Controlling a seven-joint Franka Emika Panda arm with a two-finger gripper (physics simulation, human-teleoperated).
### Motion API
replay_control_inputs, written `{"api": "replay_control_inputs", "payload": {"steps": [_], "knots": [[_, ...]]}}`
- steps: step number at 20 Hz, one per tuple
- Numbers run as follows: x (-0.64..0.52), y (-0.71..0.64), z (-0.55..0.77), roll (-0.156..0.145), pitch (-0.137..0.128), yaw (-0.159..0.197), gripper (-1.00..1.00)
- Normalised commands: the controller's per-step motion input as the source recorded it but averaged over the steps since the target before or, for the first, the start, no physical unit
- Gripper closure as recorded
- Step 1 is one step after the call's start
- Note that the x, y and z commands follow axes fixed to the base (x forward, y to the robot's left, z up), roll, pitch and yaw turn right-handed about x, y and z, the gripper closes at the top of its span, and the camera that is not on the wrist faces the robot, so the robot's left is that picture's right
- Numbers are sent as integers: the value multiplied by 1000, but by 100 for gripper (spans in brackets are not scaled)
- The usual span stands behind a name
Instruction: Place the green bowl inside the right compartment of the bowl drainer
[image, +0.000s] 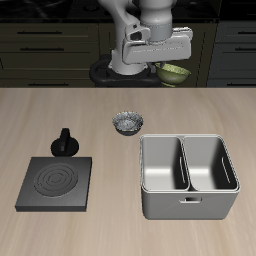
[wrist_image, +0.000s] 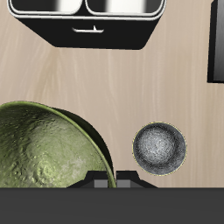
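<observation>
The green bowl (image: 174, 72) is seen in the exterior view lifted high above the table's back edge, tucked under the gripper (image: 163, 66), well apart from the bowl drainer (image: 188, 203) standing near the table's front edge. The wrist view reveals more of the bowl's speckled, patterned inside (wrist_image: 48, 150), tilted and filling much of the frame. The gripper (wrist_image: 105, 183) is shown there pinched on the bowl's rim, with its fingertips in view on both sides of the rim.

The right compartment (image: 161, 163) is displayed fully only in the exterior view; in the wrist view the drainer (wrist_image: 96, 33) is cropped, with merely its back wall, handle slot and part of both compartments visible. A grey-white patterned bowl (image: 126, 123) is seen in both views, resting on the table just behind the drainer. A black square plate (image: 56, 183) with rings and a small black pot (image: 65, 143) are shown whole only in the exterior view.
</observation>
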Motion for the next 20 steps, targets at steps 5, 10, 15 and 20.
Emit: {"api": "replay_control_inputs", "payload": {"steps": [5, 10, 15, 20], "knots": [[403, -220, 316, -69, -15, -8, 100], [370, -118, 288, -40, -12, 22, 100], [506, -55, 168, -32, -11, 62, 100], [616, -102, 25, -21, 67, -28, 100]]}}
